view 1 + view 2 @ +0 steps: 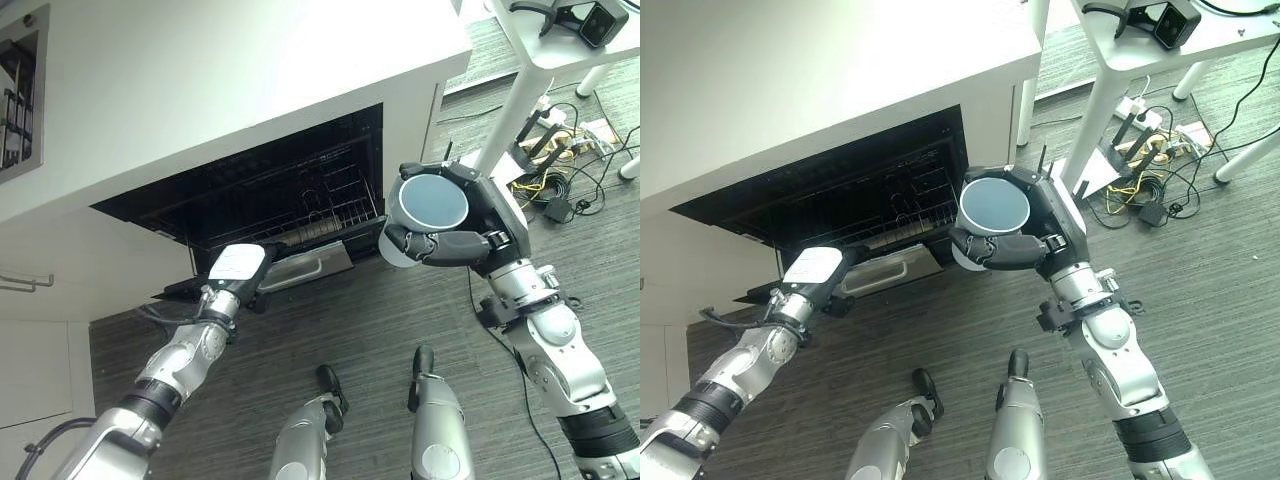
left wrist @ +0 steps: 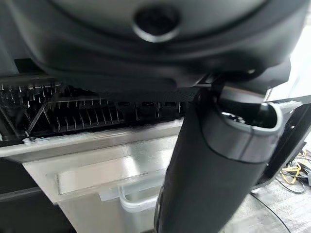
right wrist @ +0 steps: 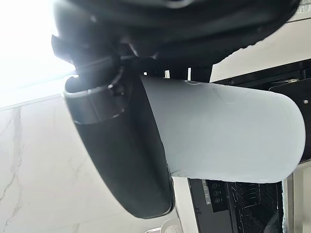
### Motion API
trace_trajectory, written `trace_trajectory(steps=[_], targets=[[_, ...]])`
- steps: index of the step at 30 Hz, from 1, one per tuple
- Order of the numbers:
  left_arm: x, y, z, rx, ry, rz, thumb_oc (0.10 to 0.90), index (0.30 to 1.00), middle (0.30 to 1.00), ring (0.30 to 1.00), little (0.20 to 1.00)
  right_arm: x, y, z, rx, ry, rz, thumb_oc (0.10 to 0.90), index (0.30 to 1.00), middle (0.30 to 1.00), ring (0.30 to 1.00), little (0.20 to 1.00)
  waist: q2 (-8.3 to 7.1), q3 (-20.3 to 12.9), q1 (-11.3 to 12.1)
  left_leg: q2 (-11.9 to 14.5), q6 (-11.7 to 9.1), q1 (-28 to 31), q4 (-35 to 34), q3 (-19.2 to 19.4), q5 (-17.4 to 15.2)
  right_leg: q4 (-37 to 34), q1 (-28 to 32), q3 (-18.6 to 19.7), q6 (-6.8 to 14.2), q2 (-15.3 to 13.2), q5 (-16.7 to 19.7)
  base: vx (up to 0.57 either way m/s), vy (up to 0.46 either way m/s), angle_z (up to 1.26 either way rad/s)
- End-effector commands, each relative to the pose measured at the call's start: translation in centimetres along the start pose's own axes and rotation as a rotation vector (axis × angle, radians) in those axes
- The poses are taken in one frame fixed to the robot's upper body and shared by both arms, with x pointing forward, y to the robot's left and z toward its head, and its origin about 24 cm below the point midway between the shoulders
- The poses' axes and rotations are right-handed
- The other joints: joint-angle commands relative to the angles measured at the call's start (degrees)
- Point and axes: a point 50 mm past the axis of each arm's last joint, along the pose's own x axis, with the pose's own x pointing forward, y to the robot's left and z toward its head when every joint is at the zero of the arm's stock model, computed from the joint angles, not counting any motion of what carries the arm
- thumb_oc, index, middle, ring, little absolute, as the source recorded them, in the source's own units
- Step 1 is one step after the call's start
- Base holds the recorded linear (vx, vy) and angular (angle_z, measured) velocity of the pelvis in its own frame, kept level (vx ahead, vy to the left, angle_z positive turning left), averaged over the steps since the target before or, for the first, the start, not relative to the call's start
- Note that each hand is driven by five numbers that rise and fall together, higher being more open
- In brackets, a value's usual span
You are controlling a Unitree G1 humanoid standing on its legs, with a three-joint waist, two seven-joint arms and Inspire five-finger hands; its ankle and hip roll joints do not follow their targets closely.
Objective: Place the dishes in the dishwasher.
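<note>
A white cup (image 1: pixel 430 203) with a dark blue inside is held upright in my right hand (image 1: pixel 455 246), whose fingers and thumb curl round its wall. It hangs in the air just right of the open dishwasher (image 1: pixel 270 180), level with the opening's right corner. In the right wrist view the cup (image 3: pixel 228 131) lies against the thumb (image 3: pixel 121 145). A wire rack (image 1: pixel 330 212) shows inside the dark cavity. My left hand (image 1: pixel 236 266) is moving at the dishwasher's front edge, beside the steel panel (image 1: pixel 312 264) with its handle (image 2: pixel 133 199).
A white counter (image 1: pixel 220 70) tops the dishwasher, with white cabinet fronts (image 1: pixel 40 300) to the left. To the right stand a white table leg (image 1: pixel 510 110) and a tangle of cables and a power strip (image 1: pixel 555 160) on the grey floor.
</note>
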Motion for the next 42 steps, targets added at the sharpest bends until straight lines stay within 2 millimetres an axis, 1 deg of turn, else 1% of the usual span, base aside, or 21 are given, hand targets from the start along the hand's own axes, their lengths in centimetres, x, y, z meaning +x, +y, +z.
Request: trace_trajectory(steps=[1,5,7,11,15,16,18,22,28,34,38,42], targets=[[-0.8,-2.4,0.4,-0.025,-0.028,-0.290,0.800,0.900,0.900,0.900,0.900,1.7,0.8,5.4,0.028,-0.284,0.066,0.400,0.300,0.300,0.300,0.300,-1.11,-4.91,-1.24,2.61,-2.77,-2.04,3.55,-5.50,-6.56,-2.93,2.45,6.75,6.77,-1.24,-4.74,0.00,0.061,0.01],[-0.8,-3.0,0.4,-0.080,-0.033,-0.358,0.800,0.900,0.900,0.900,0.900,1.9,0.8,5.8,0.023,-0.271,0.086,0.400,0.300,0.300,0.300,0.300,-0.34,-4.53,-1.95,2.38,-2.68,-1.65,3.55,-5.08,-6.72,-2.93,2.61,7.11,6.68,-1.18,-4.90,0.02,0.070,0.02],[-1.2,-4.2,0.6,-0.118,-0.032,-0.460,0.800,0.900,0.900,0.900,0.900,1.8,0.5,5.9,0.009,-0.251,0.104,0.400,0.300,0.300,0.300,0.300,0.80,-4.36,-2.48,2.01,-2.70,-1.18,3.55,-4.97,-6.76,-2.93,3.00,7.42,6.57,-1.38,-5.03,0.06,0.144,0.04],[-1.3,-5.0,0.9,-0.159,-0.038,-0.519,0.800,0.900,0.900,0.900,0.900,1.7,0.6,5.8,0.005,-0.230,0.112,0.400,0.300,0.300,0.300,0.300,1.54,-4.37,-2.69,1.72,-2.61,-0.84,3.55,-4.93,-6.93,-2.93,3.32,7.46,6.64,-1.62,-5.15,0.03,0.066,0.04],[-1.6,-5.4,1.7,-0.177,-0.075,-0.560,0.800,0.900,0.900,0.900,0.900,1.6,0.6,5.6,-0.001,-0.202,0.116,0.400,0.300,0.300,0.300,0.300,2.20,-4.50,-2.65,1.46,-2.55,-0.44,3.55,-5.02,-7.07,-2.93,3.74,7.25,6.67,-1.93,-5.22,0.04,0.047,0.01],[-1.7,-5.4,2.2,-0.176,-0.098,-0.579,0.800,0.900,0.900,0.900,0.900,1.5,0.6,5.4,0.003,-0.194,0.108,0.400,0.300,0.300,0.300,0.300,2.56,-4.58,-2.55,1.28,-2.48,-0.25,3.55,-5.14,-7.14,-2.93,3.98,7.15,6.70,-2.12,-5.23,0.03,0.036,0.03],[-1.8,-5.4,2.6,-0.181,-0.118,-0.591,0.800,0.900,0.900,0.900,0.900,1.5,0.5,5.3,0.005,-0.190,0.097,0.400,0.300,0.300,0.300,0.300,2.77,-4.62,-2.42,1.16,-2.42,-0.17,3.55,-5.28,-7.19,-2.93,4.17,7.04,6.73,-2.25,-5.25,0.03,0.036,0.07],[-1.9,-5.0,3.9,-0.156,-0.184,-0.609,0.800,0.900,0.900,0.900,0.900,1.6,0.5,4.8,0.009,-0.167,0.087,0.400,0.300,0.300,0.300,0.300,3.31,-4.76,-1.80,0.77,-2.28,-0.01,3.55,-5.81,-7.36,-2.93,4.73,6.52,6.92,-2.77,-5.30,0.03,0.027,0.08],[-1.9,-4.1,5.4,-0.112,-0.261,-0.620,0.800,0.900,0.900,0.900,0.900,2.2,1.0,4.5,-0.047,-0.155,0.111,0.400,0.300,0.300,0.300,0.300,3.76,-4.88,-0.76,0.14,-2.11,-0.04,3.55,-6.56,-7.55,-2.93,5.22,6.00,7.05,-3.41,-5.28,0.02,0.023,0.08],[-1.8,-2.9,6.3,-0.058,-0.309,-0.617,0.800,0.900,0.900,0.900,0.900,3.1,1.3,4.6,-0.093,-0.138,0.130,0.400,0.300,0.300,0.300,0.300,3.90,-4.86,0.43,-0.42,-1.91,-0.27,3.55,-7.60,-7.76,-2.93,5.68,5.34,7.12,-3.75,-5.33,0.01,0.019,0.14],[-1.9,-2.7,6.5,-0.028,-0.319,-0.641,0.800,0.900,0.900,0.900,0.900,3.7,1.4,4.1,-0.097,-0.096,0.139,0.400,0.300,0.300,0.300,0.300,3.83,-5.11,1.38,-0.66,-1.74,-0.16,3.55,-8.32,-7.81,-2.93,6.37,4.55,7.14,-3.98,-5.36,0.02,0.019,0.16],[-2.0,-2.3,7.4,-0.015,-0.366,-0.635,0.800,0.900,0.900,0.900,0.900,4.4,1.7,3.2,-0.123,-0.047,0.153,0.400,0.300,0.300,0.300,0.300,3.84,-5.39,2.28,-0.84,-1.62,0.12,3.55,-8.71,-7.77,-2.93,7.23,3.73,7.05,-4.31,-5.48,0.03,0.022,0.14]])
